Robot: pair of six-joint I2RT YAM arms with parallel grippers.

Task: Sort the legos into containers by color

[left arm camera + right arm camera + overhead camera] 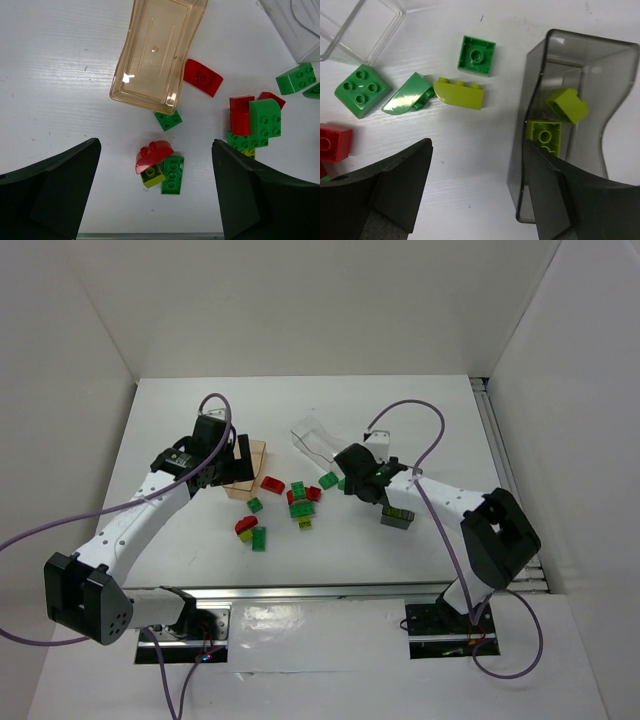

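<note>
- Right end effector: jaws apart, empty; dark grey container at its right holds two yellow-green legos.
- Next, by my judgement: grasp the curved yellow-green lego ahead.
- Left end effector: wide open, empty.

Overhead looks down; wrist cameras look down closely (sharing clear tub).

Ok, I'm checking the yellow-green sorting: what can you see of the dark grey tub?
The dark grey translucent plastic tub stands upright and open-topped on the white table, rectangular with waisted sides. Inside lie a tilted yellow-green lego brick and an upside-down yellow-green brick. The right gripper's black finger hides its near end.
</note>
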